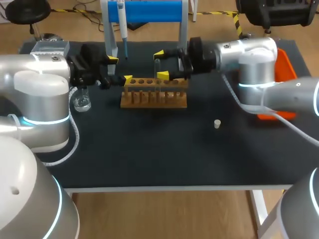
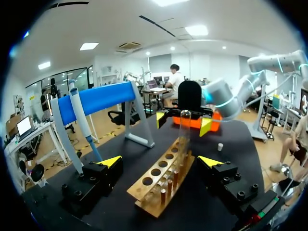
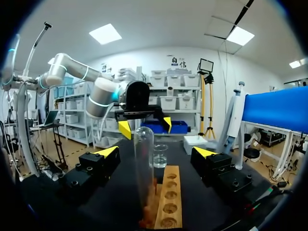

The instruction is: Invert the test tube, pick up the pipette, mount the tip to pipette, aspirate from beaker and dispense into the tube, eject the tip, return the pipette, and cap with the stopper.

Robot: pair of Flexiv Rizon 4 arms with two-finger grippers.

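the test tube stands upside down in the wooden rack on the desk, between the widely spread fingers of the right tool, neither finger touching it. the left tool, also spread, hovers at the rack's other end. the pipette hangs on its blue stand, and the stopper lies apart.

- Counter: smooth, matt black top.
- Rack: bare pale wood with a dull finish.
- Test tube: clear and glossy, like glass.
- Beaker: clear and shiny.
- Left claw and right claw: matt black bodies with smooth yellow plastic-looking tips.
- Stopper: pale and dull.
- Pipette stand: glossy blue tube.
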